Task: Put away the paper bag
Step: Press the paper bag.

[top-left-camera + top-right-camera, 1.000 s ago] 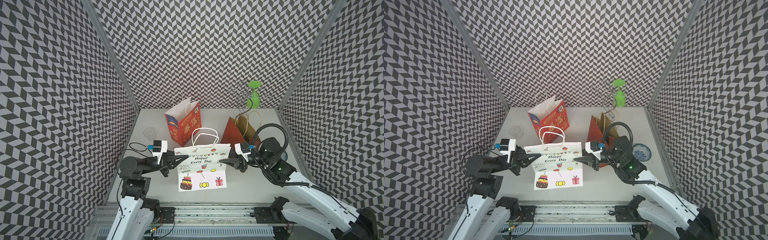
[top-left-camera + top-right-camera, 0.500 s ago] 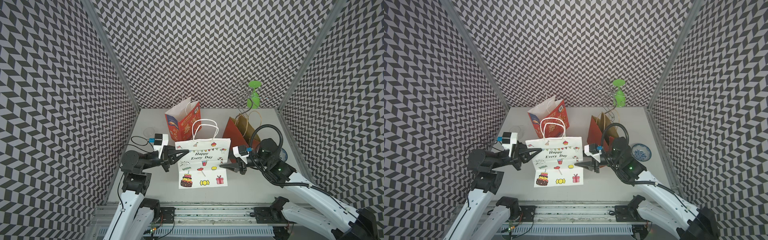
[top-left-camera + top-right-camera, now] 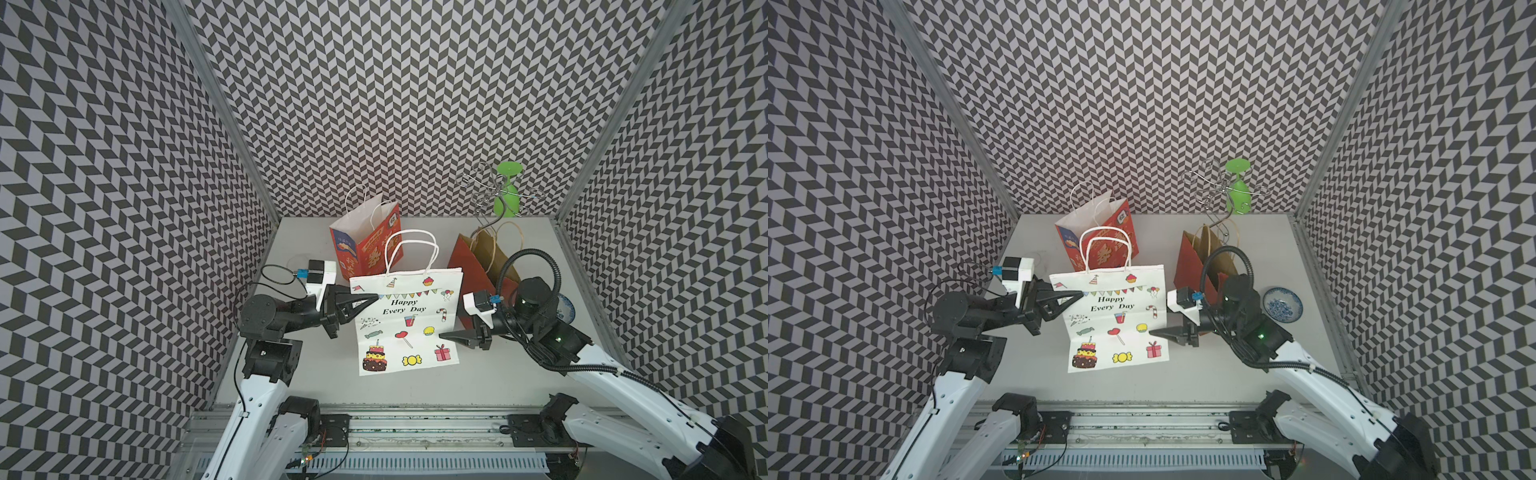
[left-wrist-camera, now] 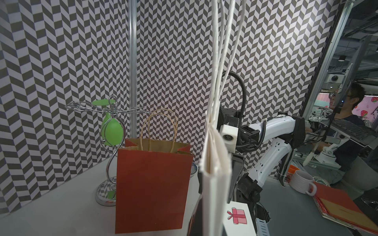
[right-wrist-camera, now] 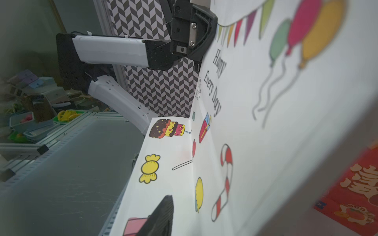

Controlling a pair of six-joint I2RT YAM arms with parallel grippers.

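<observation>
The right arm (image 3: 582,345) half hides the blue bowl (image 3: 568,309); the white paper bag (image 5: 296,122) looks blurred.

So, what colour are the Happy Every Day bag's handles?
White. Handles of the paper bag show best in the top left and top right views.

Both arms are built the same way. The left arm (image 3: 257,399) and the right arm (image 3: 598,359) have glossy white shell links dotted with small round holes (image 5: 110,81), joined by matt black cylindrical joint housings (image 3: 258,312). The left gripper (image 3: 374,297) and the right gripper (image 3: 442,334) are pairs of black tapered wedge fingers on angular black bodies fastened with silver screws (image 5: 192,24). A white blocky wrist camera housing (image 3: 322,276) sits on each wrist, with a black cube and a small blue connector (image 3: 302,273). A thin black cable (image 3: 262,275) loops from the left one. A ribbed black hose (image 3: 534,251) arches over the right arm, where a green indicator light (image 3: 559,338) glows.
</observation>
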